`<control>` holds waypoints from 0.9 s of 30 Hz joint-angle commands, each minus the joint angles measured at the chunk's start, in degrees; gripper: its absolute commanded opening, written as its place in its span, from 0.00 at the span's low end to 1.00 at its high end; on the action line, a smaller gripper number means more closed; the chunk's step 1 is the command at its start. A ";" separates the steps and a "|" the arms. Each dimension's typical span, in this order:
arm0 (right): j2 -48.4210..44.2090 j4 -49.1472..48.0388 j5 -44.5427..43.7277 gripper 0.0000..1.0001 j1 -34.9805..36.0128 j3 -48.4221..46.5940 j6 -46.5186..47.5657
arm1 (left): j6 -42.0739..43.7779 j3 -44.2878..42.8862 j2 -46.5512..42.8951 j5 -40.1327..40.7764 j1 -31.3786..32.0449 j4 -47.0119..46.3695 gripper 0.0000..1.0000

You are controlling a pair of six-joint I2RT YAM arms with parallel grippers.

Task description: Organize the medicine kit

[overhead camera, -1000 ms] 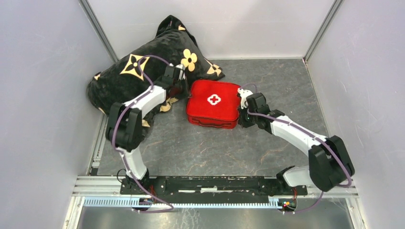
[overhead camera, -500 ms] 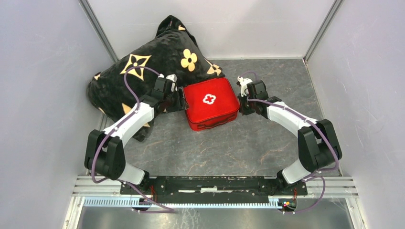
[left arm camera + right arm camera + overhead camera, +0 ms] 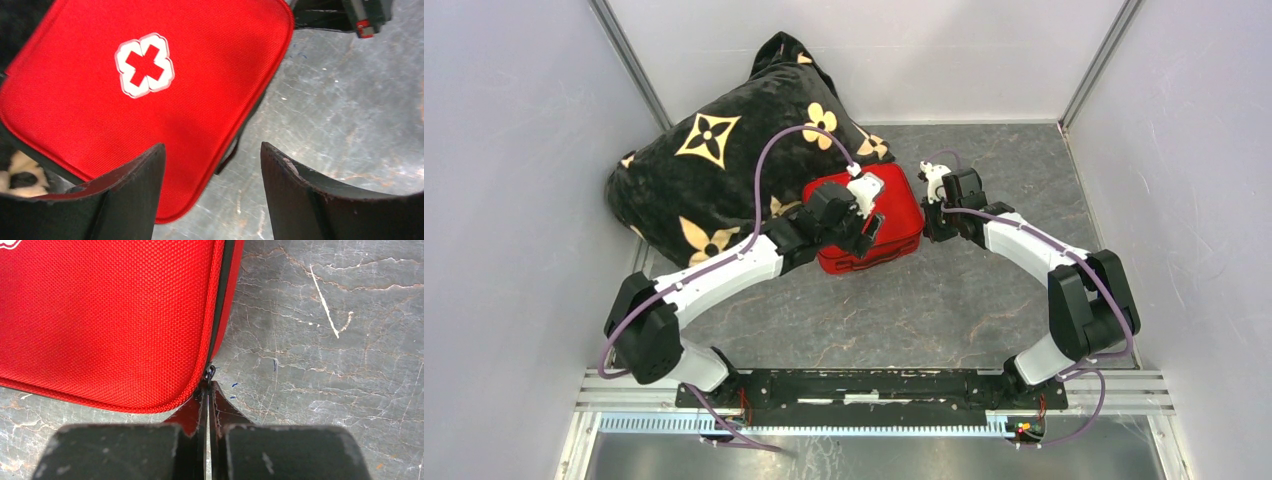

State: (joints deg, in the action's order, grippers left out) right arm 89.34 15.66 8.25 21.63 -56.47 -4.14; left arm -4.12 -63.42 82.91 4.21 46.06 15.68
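Swinging away from the pillow (image 3: 694,170), the left gripper (image 3: 211,147) has come across over the medicine kit (image 3: 902,205); its jaws, closed a second ago, now stand spread with nothing between them; the kit itself has turned a little; the right gripper (image 3: 208,386) has hardly budged.

And where's the kit? Closed, lid up, white cross (image 3: 144,65) showing, flat on the table (image 3: 984,300), its left side just beside the pillow.

Look at the right side: jaws pressed tight together, tips right at the small zip pull (image 3: 209,373) on the kit's corner; whether the pull is truly nipped between them is too small to tell; that placement reads as getting set to run the zip open.

Over on the left, the jaws hang above the lid's near corner, one over red fabric, one over bare table; likely a brace, so the case stays put when the zip is drawn; no organizing yet, the lid being shut.
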 commanded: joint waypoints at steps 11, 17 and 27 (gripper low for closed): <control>-0.61 -1.17 3.26 0.00 0.35 -0.40 0.81 | 16.55 -2.85 10.04 0.75 0.35 -4.53 0.75; -0.83 -1.03 3.70 0.00 0.30 -0.14 1.00 | 17.14 -3.04 11.90 6.76 0.39 -4.79 0.65; -2.33 1.20 3.12 0.00 0.36 1.99 2.42 | 12.95 -7.87 16.59 9.07 0.34 -1.60 0.11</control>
State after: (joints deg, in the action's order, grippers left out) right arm 89.32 15.44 9.93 21.63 -56.31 -2.96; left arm 10.44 -67.96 96.90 10.17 47.11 14.94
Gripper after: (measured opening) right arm 0.004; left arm 0.204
